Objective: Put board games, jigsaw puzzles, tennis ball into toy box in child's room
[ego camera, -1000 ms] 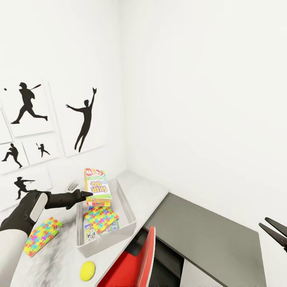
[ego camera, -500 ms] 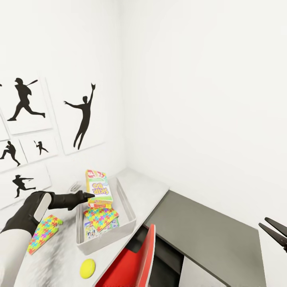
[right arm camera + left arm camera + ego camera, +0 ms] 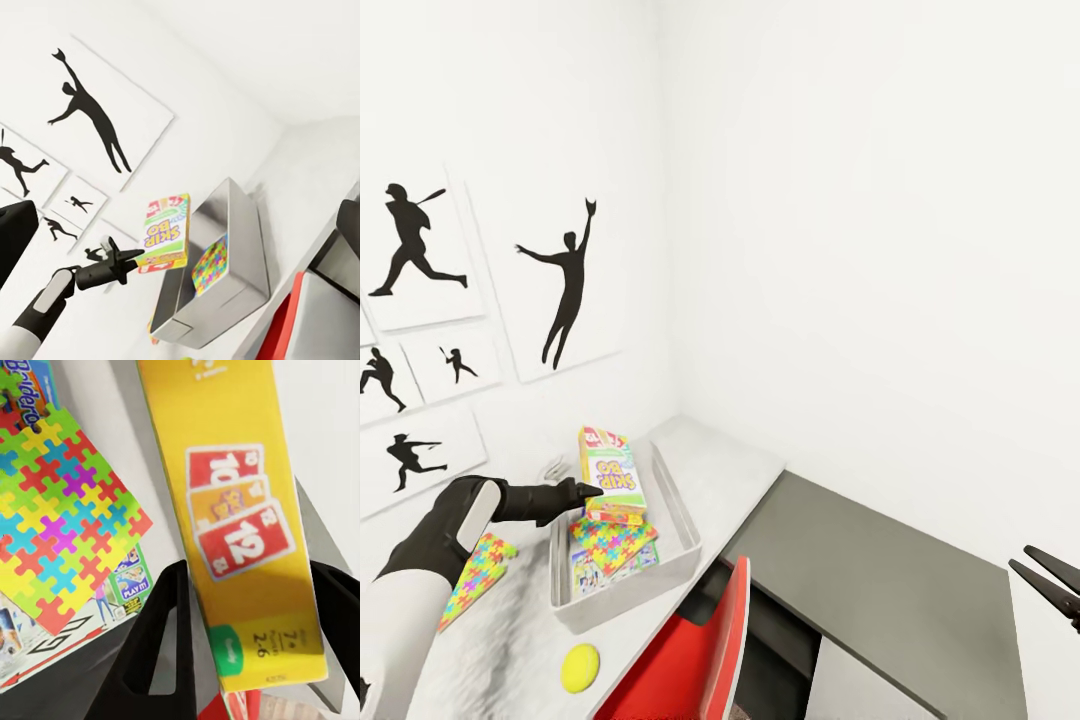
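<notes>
My left gripper [image 3: 585, 492] is shut on the yellow-green-red SKIP-BO board game [image 3: 610, 475], which it holds tilted over the far end of the grey toy box [image 3: 685, 530] on the table [image 3: 730, 470]. In the left wrist view its fingers [image 3: 161, 637] clamp the board game's yellow edge [image 3: 240, 525]. Inside the toy box lies a jigsaw puzzle [image 3: 615, 545] on top of another board game [image 3: 592, 578]. A second jigsaw puzzle [image 3: 475, 575] lies on the table left of the toy box. The tennis ball [image 3: 580, 667] rests near the table's front edge. My right gripper [image 3: 1050, 580] hangs open at the lower right.
A red chair [image 3: 705, 650] stands at the table's front edge, just right of the ball. A lower dark grey side cabinet [image 3: 880, 590] adjoins the table on the right. White walls meet in a corner behind the table, with black sports silhouettes [image 3: 565, 290] on the left wall.
The head view has shifted slightly. My left gripper, still shut on the SKIP-BO board game, has edged a little further over the toy box. The right gripper has not moved.
</notes>
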Motion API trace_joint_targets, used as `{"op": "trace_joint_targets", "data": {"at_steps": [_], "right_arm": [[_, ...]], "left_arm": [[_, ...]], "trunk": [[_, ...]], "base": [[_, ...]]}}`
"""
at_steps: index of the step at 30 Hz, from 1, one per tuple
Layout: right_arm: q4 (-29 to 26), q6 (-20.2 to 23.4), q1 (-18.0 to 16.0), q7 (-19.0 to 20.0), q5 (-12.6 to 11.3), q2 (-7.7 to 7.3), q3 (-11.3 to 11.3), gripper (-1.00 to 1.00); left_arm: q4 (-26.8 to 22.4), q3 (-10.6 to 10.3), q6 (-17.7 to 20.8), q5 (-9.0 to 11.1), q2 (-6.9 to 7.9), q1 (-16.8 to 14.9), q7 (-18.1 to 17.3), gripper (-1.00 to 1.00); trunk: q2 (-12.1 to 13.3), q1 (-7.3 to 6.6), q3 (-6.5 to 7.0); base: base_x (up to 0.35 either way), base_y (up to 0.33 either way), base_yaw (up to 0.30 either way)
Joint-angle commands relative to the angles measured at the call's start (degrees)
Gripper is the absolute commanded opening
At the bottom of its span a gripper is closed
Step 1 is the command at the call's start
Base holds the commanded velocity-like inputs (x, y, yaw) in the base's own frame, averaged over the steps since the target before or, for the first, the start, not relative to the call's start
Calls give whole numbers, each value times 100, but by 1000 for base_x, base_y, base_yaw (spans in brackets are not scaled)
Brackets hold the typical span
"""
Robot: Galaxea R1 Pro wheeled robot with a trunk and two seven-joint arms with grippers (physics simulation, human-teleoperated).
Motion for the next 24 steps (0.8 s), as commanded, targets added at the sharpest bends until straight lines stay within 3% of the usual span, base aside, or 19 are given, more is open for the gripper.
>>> {"op": "trace_joint_targets", "data": {"at_steps": [1,24], "right_arm": [[-2,20,-2,17,5,-2,-2,100],[-1,20,-1,19,5,-9,-10,100]], "left_arm": [[-2,17,30,-27,-4,-6,-27,-100],[1,15,5,-27,-8,-9,93,-100]], "trunk": [[-12,3,-21],[-12,3,-234]], "base": [[0,0,0],[0,0,0]]}}
